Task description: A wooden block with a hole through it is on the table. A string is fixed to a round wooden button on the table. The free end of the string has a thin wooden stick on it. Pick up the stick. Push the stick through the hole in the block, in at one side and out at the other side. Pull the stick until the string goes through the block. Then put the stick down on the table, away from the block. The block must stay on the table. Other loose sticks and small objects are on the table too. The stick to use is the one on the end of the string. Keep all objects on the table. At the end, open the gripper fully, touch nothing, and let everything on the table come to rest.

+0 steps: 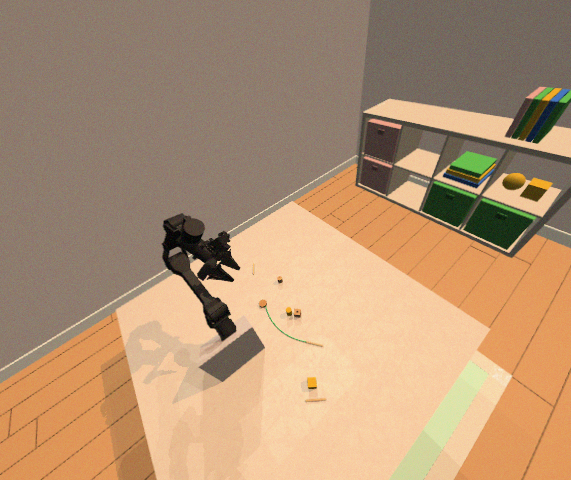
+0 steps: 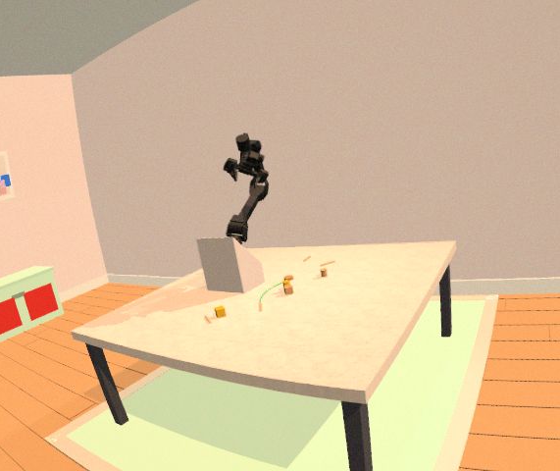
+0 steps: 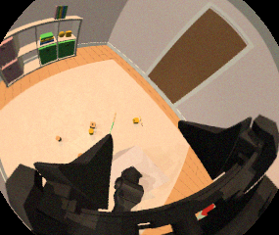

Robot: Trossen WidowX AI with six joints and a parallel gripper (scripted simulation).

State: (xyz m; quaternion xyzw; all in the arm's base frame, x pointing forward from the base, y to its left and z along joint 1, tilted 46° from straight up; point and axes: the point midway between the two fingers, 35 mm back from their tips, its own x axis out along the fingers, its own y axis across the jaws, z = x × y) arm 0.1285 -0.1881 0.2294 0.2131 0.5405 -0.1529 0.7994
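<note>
A small brown block (image 1: 297, 312) (image 2: 287, 289) (image 3: 92, 124) with a dark hole stands on the table. A round wooden button (image 1: 262, 303) (image 2: 288, 277) lies nearby, mostly hidden by a finger in the wrist view. A green string (image 1: 278, 328) (image 2: 268, 290) (image 3: 113, 127) curves from it past the block, outside the hole. A thin stick (image 1: 314, 344) (image 2: 260, 307) (image 3: 114, 117) lies flat at the string's free end. My gripper (image 1: 235, 274) (image 3: 146, 131) is open and empty, high above the table and away from the stick.
A yellow cylinder (image 1: 288, 311) (image 3: 91, 131) stands beside the block. A small brown piece (image 1: 279, 279) (image 2: 323, 272) stands farther off. A yellow cube (image 1: 311, 382) (image 2: 220, 311) (image 3: 136, 120) has a loose stick (image 1: 315, 399) (image 2: 207, 318) near it. Two more loose sticks (image 2: 328, 263) (image 2: 306, 258) lie toward the back.
</note>
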